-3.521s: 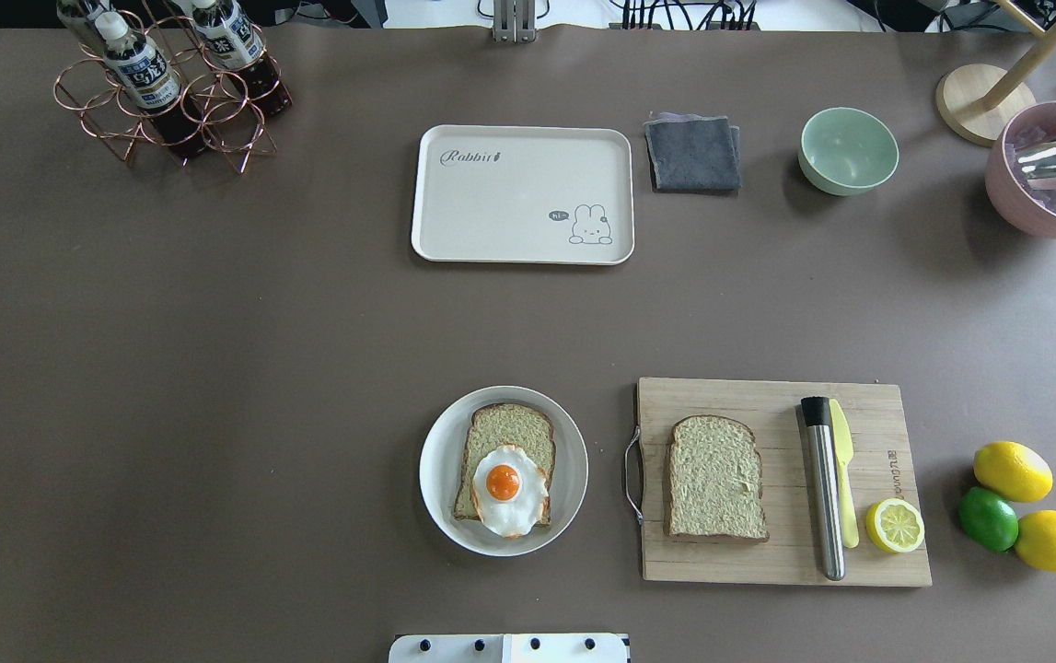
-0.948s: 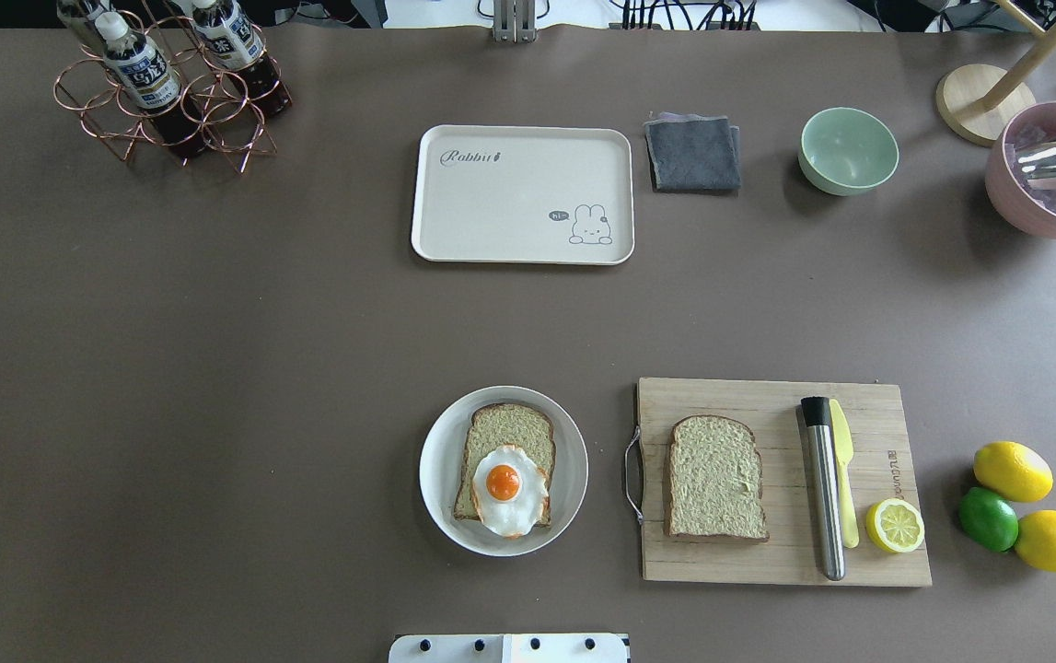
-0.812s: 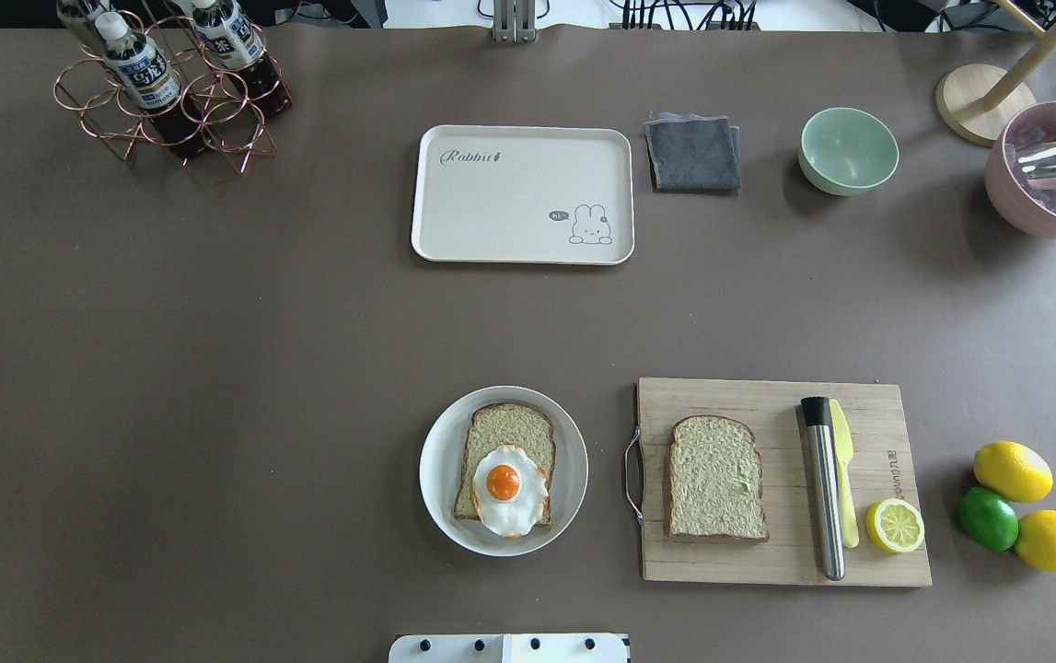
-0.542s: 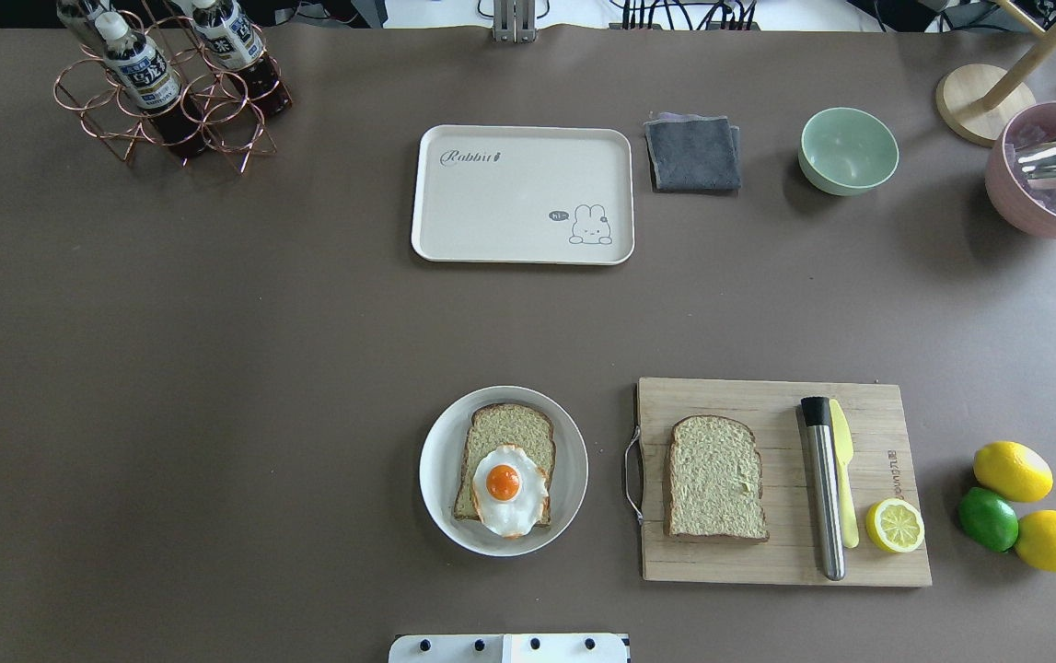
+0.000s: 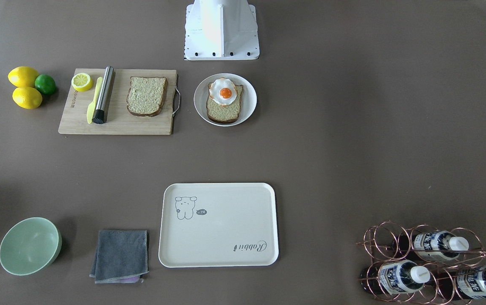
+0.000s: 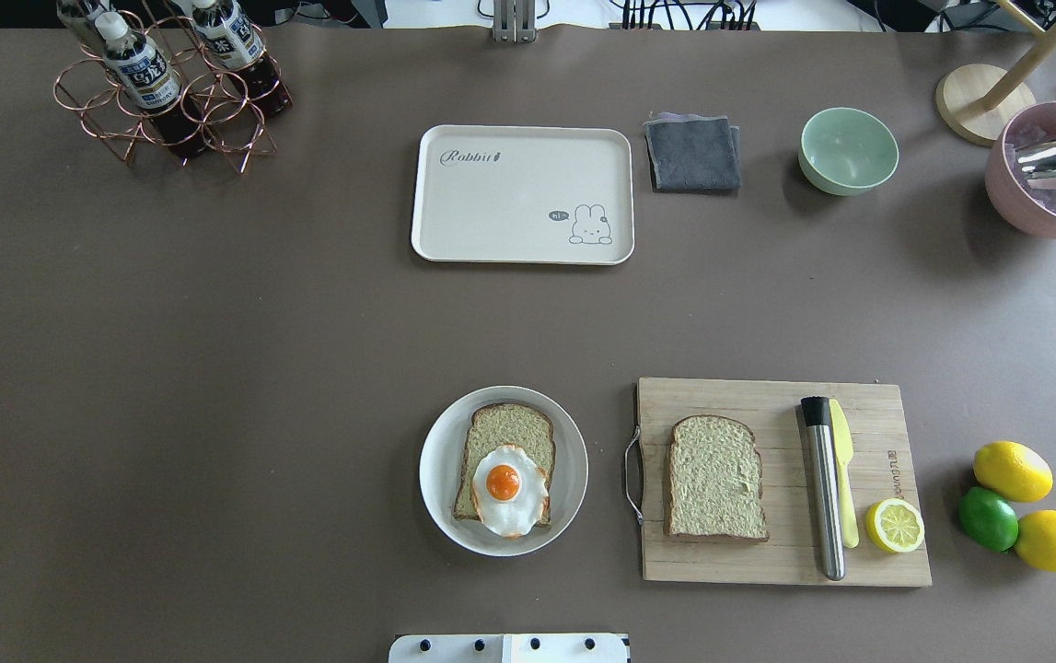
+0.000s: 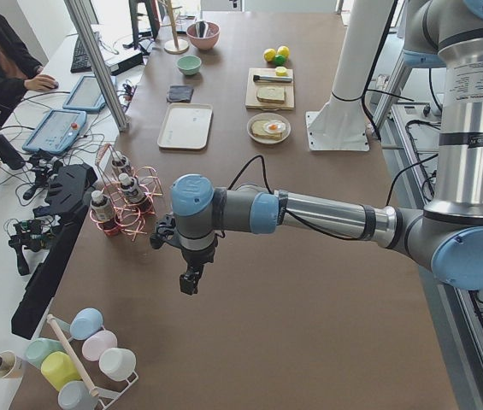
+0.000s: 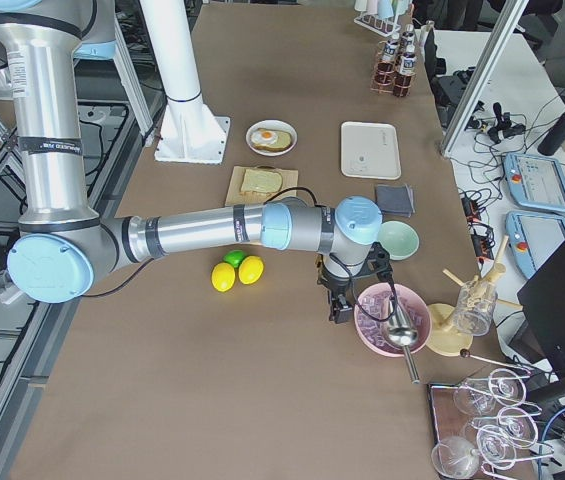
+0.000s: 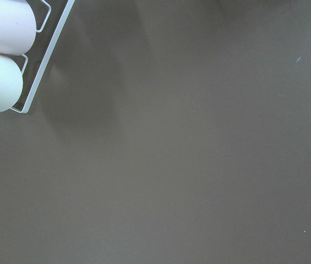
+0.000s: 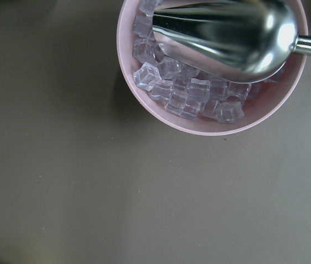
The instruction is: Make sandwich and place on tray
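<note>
Plate (image 6: 435,470), nearest the base: slice (image 6: 509,425) with egg (image 6: 509,493) on top, awaiting its lid. Board (image 6: 739,396) beside it: second slice (image 6: 714,477), flat, likely that lid. Tray (image 6: 509,203), farther out: no food yet. Left gripper (image 7: 190,280), right gripper (image 8: 341,305): hang at the table ends, well apart from the food; you cannot tell whether either is open. Bowl (image 10: 221,127) under the right: ice (image 10: 199,91), scoop (image 10: 221,33).

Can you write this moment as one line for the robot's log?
egg on slice on plate | second slice on board | tray: no sandwich yet | left fingers, right fingers: away from food, open or shut unclear
</note>
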